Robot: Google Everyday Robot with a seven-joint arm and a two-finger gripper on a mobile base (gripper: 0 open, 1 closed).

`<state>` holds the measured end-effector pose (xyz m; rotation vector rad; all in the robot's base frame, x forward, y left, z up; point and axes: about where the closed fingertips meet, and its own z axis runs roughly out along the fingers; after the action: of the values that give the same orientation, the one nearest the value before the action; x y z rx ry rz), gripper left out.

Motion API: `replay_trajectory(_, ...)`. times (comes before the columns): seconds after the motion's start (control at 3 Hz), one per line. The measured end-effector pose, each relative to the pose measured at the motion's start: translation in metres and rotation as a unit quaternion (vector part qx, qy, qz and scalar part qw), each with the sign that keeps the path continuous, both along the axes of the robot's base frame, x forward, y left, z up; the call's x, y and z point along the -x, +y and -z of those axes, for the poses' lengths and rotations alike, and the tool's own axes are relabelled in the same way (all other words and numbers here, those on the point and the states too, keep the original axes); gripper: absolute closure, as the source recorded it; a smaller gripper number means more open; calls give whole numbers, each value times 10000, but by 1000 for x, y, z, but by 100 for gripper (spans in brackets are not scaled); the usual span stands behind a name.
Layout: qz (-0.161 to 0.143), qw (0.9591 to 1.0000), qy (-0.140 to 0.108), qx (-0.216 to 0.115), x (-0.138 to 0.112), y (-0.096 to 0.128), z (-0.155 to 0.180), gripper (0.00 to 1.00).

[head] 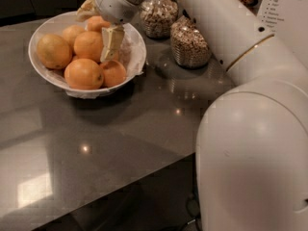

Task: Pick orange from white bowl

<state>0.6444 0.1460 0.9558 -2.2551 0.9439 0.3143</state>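
The white bowl (pixel 137 47) stands at the back left of the dark counter, lined with crinkled white paper and heaped with several oranges. My gripper (pixel 97 29) reaches down into the bowl from above. It is open. One pale finger (pixel 111 42) points down on the right of a deep-orange orange (pixel 95 23) at the back of the pile. The other finger (pixel 86 7) shows at the bowl's far rim behind that orange. I cannot tell whether the fingers touch it. A paler yellowish fruit (pixel 53 51) lies at the left.
Two glass jars of grain or nuts (pixel 159 14) (pixel 189 42) stand right of the bowl. My white arm (pixel 250 47) crosses over them, and my body fills the right side. A printed sign (pixel 286 8) stands at the back right. The counter edge runs diagonally in front.
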Motion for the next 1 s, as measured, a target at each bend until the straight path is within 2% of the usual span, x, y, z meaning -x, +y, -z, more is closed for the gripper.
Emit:
replay_trajectory(0.33, -65, 10000, 60, 21, -2, 5, 6, 27)
replay_trajectory(1.0, -195, 9996, 186, 37, -4, 17, 19, 37)
